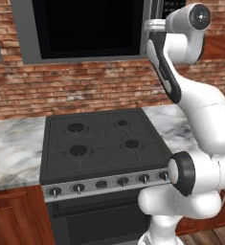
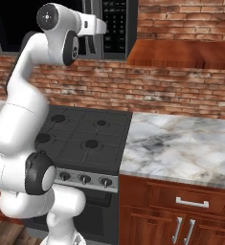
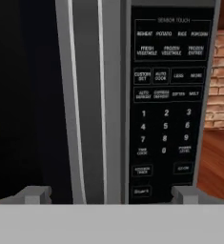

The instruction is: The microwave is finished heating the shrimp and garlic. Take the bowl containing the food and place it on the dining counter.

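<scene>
The microwave [image 1: 85,28] hangs on the brick wall above the stove, and its black glass door is closed. In the hand view its long grey handle [image 3: 87,105] runs upright beside the keypad panel [image 3: 166,105]. My gripper [image 3: 109,195] is open, raised close in front of the handle and touching nothing. One grey fingertip [image 3: 35,194] sits left of the handle and the other is below the keypad. In the left base view the hand [image 1: 154,25] reaches the microwave's right side. The bowl, the shrimp and the garlic are hidden behind the dark door. The dining counter is out of view.
A black stove [image 1: 102,139] with knobs stands right below the microwave and in front of my base. Marble worktop [image 2: 181,143] runs along the brick wall on both sides. Reddish-brown cabinets [image 2: 181,210] with silver handles sit under it.
</scene>
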